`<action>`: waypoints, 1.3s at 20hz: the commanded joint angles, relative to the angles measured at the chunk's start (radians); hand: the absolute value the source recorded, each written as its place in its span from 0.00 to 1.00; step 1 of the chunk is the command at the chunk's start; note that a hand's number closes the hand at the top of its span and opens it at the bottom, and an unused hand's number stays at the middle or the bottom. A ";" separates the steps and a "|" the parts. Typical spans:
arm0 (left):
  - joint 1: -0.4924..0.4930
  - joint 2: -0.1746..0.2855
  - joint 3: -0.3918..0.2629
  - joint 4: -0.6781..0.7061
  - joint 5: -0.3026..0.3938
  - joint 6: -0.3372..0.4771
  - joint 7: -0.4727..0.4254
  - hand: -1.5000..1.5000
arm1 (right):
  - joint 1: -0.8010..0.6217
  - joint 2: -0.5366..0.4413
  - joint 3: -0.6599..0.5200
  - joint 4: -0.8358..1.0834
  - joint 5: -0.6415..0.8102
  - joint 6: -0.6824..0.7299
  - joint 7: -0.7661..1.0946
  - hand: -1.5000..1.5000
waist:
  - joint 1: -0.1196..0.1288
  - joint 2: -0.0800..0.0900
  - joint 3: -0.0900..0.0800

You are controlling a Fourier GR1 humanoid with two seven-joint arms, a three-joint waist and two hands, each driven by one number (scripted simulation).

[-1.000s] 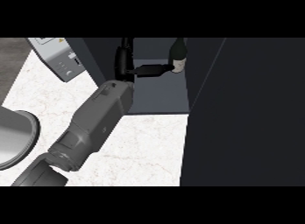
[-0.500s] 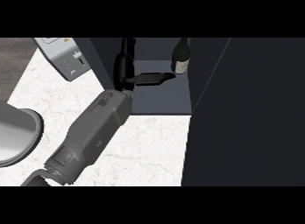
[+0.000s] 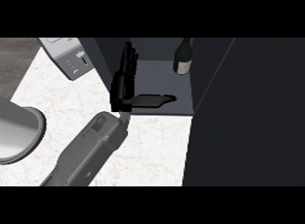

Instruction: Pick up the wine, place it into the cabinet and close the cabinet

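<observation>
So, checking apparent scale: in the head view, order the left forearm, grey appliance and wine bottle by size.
1. left forearm
2. grey appliance, cropped at top
3. wine bottle, also cropped

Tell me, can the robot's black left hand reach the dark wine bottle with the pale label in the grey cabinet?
Probably yes. The left hand is inside the open cabinet, by its left wall, and only bare floor lies between it and the wine bottle at the back right.
</observation>
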 commanded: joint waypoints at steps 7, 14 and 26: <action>0.338 0.077 -0.134 -0.465 -0.067 0.083 0.073 0.00 | -0.005 -0.030 -0.015 -0.228 -0.063 -0.024 0.123 0.00 | -0.008 0.007 0.000; 0.550 0.103 -0.221 -0.665 -0.130 0.117 0.043 0.00 | 0.041 -0.090 0.027 -0.233 -0.057 0.031 0.140 1.00 | -0.020 0.010 0.000; 0.827 0.330 -0.143 -0.886 -0.089 0.015 -0.017 0.00 | -0.006 -0.152 0.333 -0.199 -0.042 0.177 0.197 1.00 | -0.011 0.009 -0.002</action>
